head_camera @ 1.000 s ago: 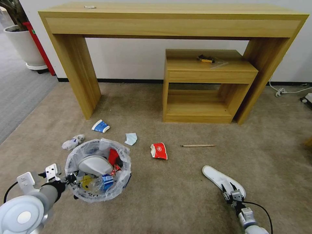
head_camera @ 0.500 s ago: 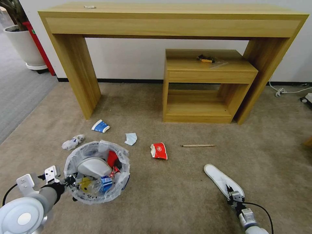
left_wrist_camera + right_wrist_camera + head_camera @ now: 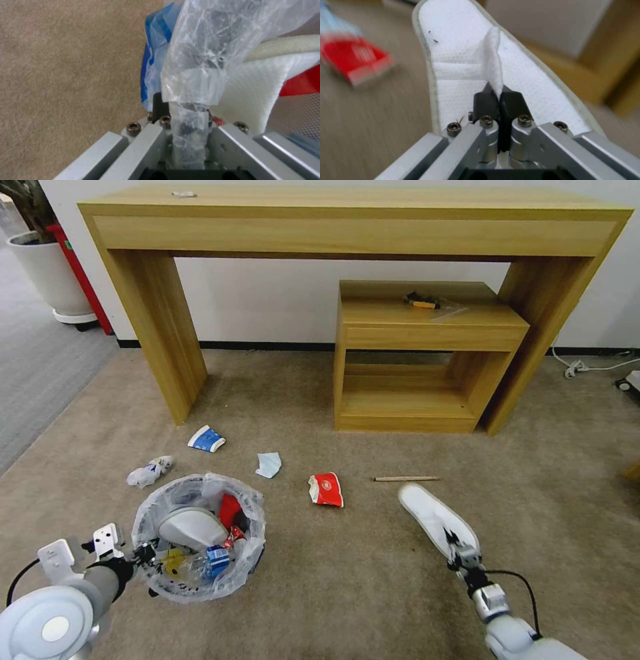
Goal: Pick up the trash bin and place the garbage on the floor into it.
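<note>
The trash bin (image 3: 198, 580), black with a crinkled white bag, sits at the lower left holding a white slipper, red wrappers and a bottle. My left gripper (image 3: 143, 552) is shut on its bag-covered rim (image 3: 186, 100). My right gripper (image 3: 456, 549) is shut on the fabric of a white slipper (image 3: 432, 513), held off the floor; the wrist view shows the pinched fabric (image 3: 493, 57). On the beige carpet lie a blue-white cup (image 3: 206, 439), crumpled paper (image 3: 149, 471), a pale blue mask (image 3: 269, 465), a red wrapper (image 3: 326, 490) and a wooden stick (image 3: 407, 479).
A long wooden desk (image 3: 160, 320) spans the back wall, with a low wooden shelf unit (image 3: 413, 330) under its right half. A white planter pot (image 3: 47, 273) and red box (image 3: 80, 273) stand at far left. A cable (image 3: 587, 368) lies at far right.
My right gripper has closed on the slipper and raised it up and to the left, off the carpet. The bin and left gripper have barely shifted.
</note>
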### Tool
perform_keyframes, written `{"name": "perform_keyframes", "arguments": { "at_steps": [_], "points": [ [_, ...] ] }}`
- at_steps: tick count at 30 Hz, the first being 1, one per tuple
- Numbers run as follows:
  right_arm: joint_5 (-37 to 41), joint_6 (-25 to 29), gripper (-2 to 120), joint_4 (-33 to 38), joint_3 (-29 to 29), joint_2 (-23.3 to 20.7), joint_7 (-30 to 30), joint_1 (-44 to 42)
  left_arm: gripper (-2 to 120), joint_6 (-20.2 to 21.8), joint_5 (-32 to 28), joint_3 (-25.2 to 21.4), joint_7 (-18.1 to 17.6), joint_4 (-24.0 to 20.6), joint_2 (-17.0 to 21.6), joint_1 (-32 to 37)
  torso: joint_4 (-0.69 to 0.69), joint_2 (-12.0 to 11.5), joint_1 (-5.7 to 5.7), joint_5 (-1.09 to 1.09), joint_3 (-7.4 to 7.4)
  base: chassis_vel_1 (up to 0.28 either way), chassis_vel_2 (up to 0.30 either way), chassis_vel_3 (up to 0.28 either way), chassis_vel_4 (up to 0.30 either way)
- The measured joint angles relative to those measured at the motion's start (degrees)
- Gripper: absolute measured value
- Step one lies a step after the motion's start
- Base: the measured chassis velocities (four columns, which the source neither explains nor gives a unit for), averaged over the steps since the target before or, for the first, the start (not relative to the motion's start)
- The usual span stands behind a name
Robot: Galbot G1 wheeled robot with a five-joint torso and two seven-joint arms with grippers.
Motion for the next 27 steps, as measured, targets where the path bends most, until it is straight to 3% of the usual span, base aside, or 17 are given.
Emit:
{"name": "perform_keyframes", "arguments": {
  "at_steps": [2,4,6,10,14,16,20,22,27],
  "points": [
    [-0.5,-1.1,0,5.6,-1.3,-0.9,0.6,1.6,0,0.1,0.6,0.6,-0.2,0.5,-0.1,-0.2,0.01,0.0,0.00,-0.01,0.00,0.000,0.000,0.000,0.000],
    [-0.6,-1.3,0,6.6,-1.5,-1.1,0.7,1.9,0,0.1,0.7,0.7,-0.2,0.6,-0.1,-0.2,0.01,0.0,0.00,-0.01,0.00,0.000,0.000,0.000,0.000],
    [-0.8,-3.3,0,14.9,-4.0,-2.4,1.9,4.6,0,0.2,0.9,1.0,-0.4,0.8,-0.1,-0.4,0.01,0.0,0.00,-0.01,0.00,0.000,0.000,0.000,0.000],
    [-0.8,-4.7,0,20.4,-6.9,-3.2,3.2,7.8,0,0.3,0.9,1.0,-0.4,0.9,-0.1,-0.5,0.01,0.0,0.00,-0.01,-0.01,0.000,0.000,0.000,0.000],
    [0.0,-6.7,0,26.8,-12.7,-3.8,5.7,13.7,0,0.3,0.9,1.0,-0.6,0.9,-0.1,-0.6,0.01,0.0,0.00,-0.01,0.00,0.000,0.000,0.000,0.000],
    [1.1,-8.5,0,32.2,-18.9,-3.7,7.8,18.9,0,0.3,0.9,1.0,-0.6,1.0,-0.1,-0.7,0.02,0.0,0.00,-0.01,0.00,0.000,0.000,0.000,0.000],
    [2.3,-9.6,0,35.7,-23.6,-3.3,9.4,22.6,0,0.3,0.9,1.0,-0.7,1.0,0.0,-0.8,0.01,0.0,0.00,-0.01,0.00,0.000,0.000,0.000,0.000],
    [3.7,-10.4,0,38.6,-28.7,-3.0,10.5,27.0,0,0.3,0.7,1.0,-0.9,1.0,0.3,-1.0,0.01,0.0,0.00,-0.01,0.00,0.000,0.000,0.000,0.000],
    [5.9,-10.8,0,40.2,-33.2,-2.2,10.9,32.0,0,0.4,0.1,1.4,-1.3,1.2,0.8,-1.6,0.01,0.0,0.00,-0.01,0.00,0.000,0.000,0.000,0.000]
  ]
}}
